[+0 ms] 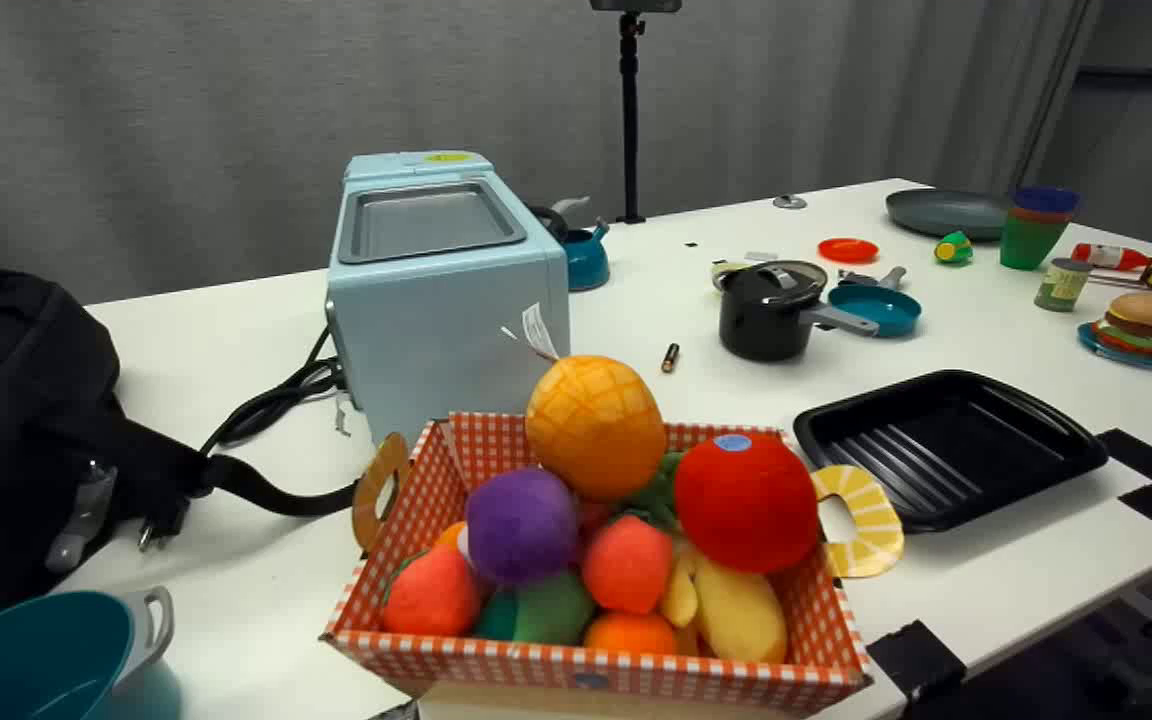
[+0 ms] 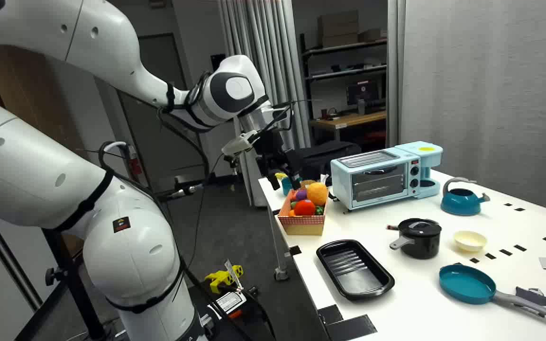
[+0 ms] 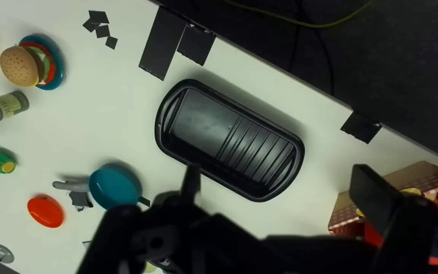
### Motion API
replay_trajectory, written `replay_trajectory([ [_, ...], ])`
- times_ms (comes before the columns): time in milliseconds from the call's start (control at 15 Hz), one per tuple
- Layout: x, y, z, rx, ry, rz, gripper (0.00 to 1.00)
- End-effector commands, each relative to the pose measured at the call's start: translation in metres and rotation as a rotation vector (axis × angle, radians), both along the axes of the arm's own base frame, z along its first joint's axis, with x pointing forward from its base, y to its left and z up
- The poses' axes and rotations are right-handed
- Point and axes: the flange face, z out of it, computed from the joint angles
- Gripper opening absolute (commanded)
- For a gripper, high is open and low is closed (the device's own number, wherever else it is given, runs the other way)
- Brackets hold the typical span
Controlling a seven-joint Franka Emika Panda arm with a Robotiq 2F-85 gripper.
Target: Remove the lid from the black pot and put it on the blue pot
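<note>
The small black pot (image 1: 761,335) stands upright on the table, also in an exterior view (image 2: 422,247). The round dark lid (image 1: 781,282) sits on it and also shows there (image 2: 419,227). A shallow blue pan (image 1: 881,310) with a grey handle lies beside it. A deeper teal pot (image 1: 46,655) with a grey loop handle stands at the near left. I cannot tell which is the blue pot. My gripper (image 2: 286,182) is open and empty, above the table near the fruit basket, away from the black pot. In the wrist view, its fingers (image 3: 277,171) are wide apart.
A black grill pan (image 3: 228,139) lies below the gripper. The checked fruit basket (image 2: 301,226) stands beside it. A light-blue oven (image 1: 451,300), a blue kettle (image 2: 462,201), a cream bowl (image 2: 469,240), a red plate (image 1: 847,250) and a toy burger (image 3: 25,64) are on the table.
</note>
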Motion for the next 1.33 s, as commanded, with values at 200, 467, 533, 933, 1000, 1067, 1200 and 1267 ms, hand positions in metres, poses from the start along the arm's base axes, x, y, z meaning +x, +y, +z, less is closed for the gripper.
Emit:
replay_trajectory([
  [200, 0.000, 0.000, 0.000, 0.000, 0.003, 0.000, 1.00],
  [467, 0.000, 0.000, 0.000, 0.000, 0.003, 0.000, 1.00],
  [533, 0.000, 0.000, 0.000, 0.000, 0.003, 0.000, 1.00],
  [933, 0.000, 0.000, 0.000, 0.000, 0.003, 0.000, 1.00],
  [1000, 0.002, -0.002, -0.002, -0.001, 0.007, -0.007, 1.00],
  [1067, 0.005, -0.006, -0.004, 0.003, 0.014, -0.014, 1.00],
  [1200, 0.012, -0.016, -0.009, 0.008, 0.027, -0.034, 1.00],
  [1267, 0.016, -0.023, -0.013, 0.007, 0.033, -0.049, 1.00],
])
